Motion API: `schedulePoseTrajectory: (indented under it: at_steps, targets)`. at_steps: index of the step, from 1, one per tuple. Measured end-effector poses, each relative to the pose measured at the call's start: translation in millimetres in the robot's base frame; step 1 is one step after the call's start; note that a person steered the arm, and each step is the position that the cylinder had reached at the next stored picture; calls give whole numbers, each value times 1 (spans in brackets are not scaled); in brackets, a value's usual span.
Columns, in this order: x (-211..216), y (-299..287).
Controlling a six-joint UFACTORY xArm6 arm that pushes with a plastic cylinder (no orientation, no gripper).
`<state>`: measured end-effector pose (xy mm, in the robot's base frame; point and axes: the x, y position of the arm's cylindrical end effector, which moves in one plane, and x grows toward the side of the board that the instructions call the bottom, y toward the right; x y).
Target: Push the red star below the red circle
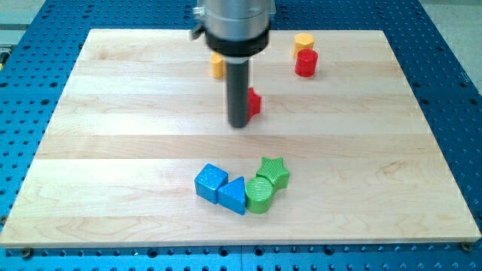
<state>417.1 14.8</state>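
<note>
Centrally, the red star sits touching the right side of my tip, a bare rod holding nothing, left of and below the red circle, on a pale wooden board over a blue perforated table.

Board is pale wood with a light grain, sitting on a blue perforated table. Reds: the circle and the star peeking from behind the dark rod, plus two yellow blocks. Down low there's a blue cube, blue triangle, green circle and green star.
</note>
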Motion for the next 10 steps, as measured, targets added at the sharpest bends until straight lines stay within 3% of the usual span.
schedulePoseTrajectory:
  at_steps: [1,2,4,6,10]
  targets:
    - [-47,27]
    - [-41,-1]
    - [-95,3]
    - [-75,23]
    - [-75,74]
